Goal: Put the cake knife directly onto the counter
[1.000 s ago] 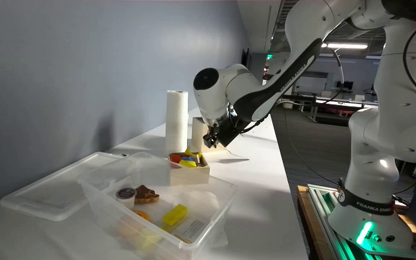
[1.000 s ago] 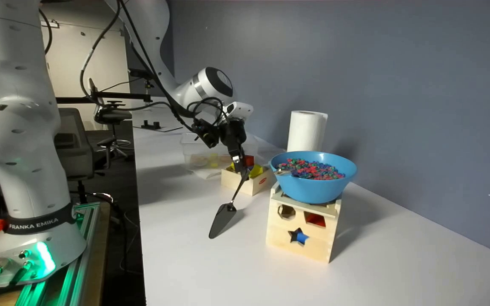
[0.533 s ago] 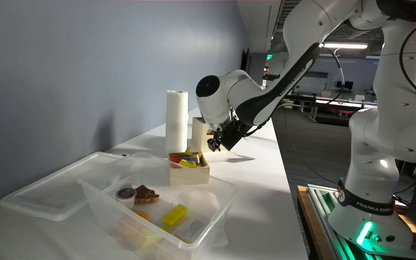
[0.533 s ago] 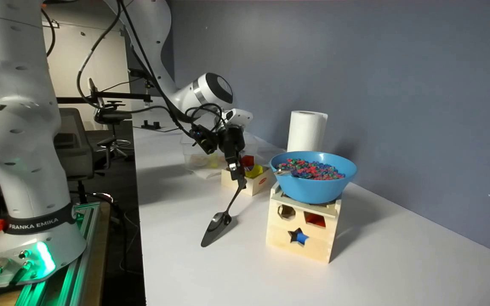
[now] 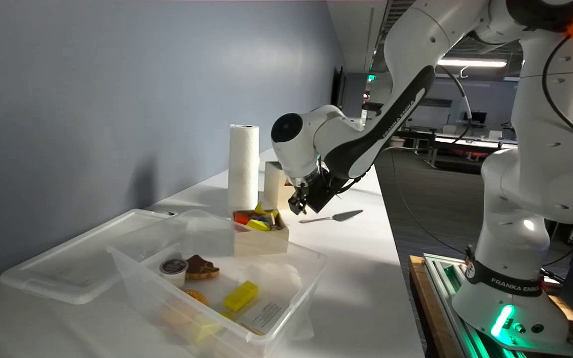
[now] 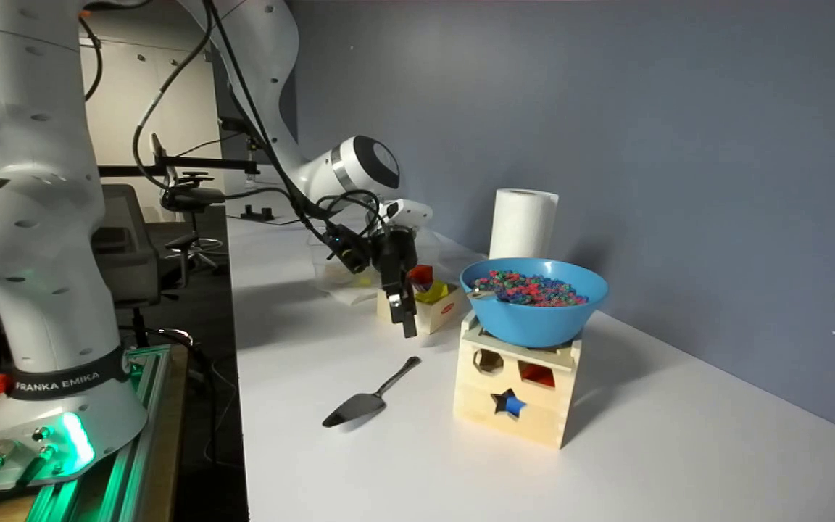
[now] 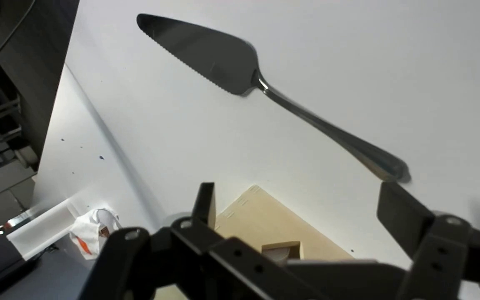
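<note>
Clear tub (image 5: 290,312), lower left of frame: yellow block (image 5: 241,296), dark-lidded cup (image 5: 173,272), brown pastry-looking thing (image 5: 201,268) inside. Past it, small wooden box (image 6: 432,319) crammed with red, blue, yellow bits (image 5: 258,225). Blue bowl (image 6: 526,320) full of colorful beady stuff (image 6: 530,288) sits on shape sorter (image 6: 510,375), right of center; paper towel roll (image 6: 523,223) behind. Cake knife (image 6: 362,404) lying flat on counter (image 6: 606,471), lower middle. Gripper (image 7: 298,198) gaping wide, just above handle end.

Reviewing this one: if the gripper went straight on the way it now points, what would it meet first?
Probably the counter, right by the cake knife's handle. In the wrist view the handle's end shows close to one fingertip, so the open gripper might brush that first; depth is unclear.
</note>
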Controlling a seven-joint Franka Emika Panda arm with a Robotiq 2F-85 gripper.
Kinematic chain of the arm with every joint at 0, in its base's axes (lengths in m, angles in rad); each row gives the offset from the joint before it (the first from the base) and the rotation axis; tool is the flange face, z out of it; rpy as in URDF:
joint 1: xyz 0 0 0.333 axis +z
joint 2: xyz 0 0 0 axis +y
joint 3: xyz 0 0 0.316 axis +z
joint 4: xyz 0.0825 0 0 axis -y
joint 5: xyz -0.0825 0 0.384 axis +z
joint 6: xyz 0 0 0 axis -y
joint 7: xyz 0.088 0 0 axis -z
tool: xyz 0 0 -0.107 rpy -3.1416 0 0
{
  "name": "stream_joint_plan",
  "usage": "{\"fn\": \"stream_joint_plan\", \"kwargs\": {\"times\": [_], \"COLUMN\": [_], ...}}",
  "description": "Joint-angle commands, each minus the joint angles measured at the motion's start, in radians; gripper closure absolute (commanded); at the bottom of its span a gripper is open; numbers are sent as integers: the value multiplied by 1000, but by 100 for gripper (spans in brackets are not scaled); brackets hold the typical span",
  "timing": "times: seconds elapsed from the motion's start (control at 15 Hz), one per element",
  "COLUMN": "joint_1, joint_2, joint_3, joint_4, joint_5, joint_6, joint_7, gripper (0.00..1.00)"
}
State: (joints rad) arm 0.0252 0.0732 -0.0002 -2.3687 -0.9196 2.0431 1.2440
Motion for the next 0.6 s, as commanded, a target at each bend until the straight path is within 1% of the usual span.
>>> {"fn": "stream_joint_plan", "kwargs": {"times": [0.0, 0.2, 0.33, 0.4, 0.53], "joint_1": [-3, 18, 29, 33, 39], "joint_2": [6, -85, -161, -204, -287], "joint_3": [1, 29, 46, 53, 63], "joint_4": [-12, -10, -2, 7, 24], "joint_5": [15, 142, 227, 266, 348], "joint_6": [31, -40, -138, -208, -305], "joint_7": [-2, -153, -271, -330, -471], "gripper": [0, 0, 0, 0, 0]}}
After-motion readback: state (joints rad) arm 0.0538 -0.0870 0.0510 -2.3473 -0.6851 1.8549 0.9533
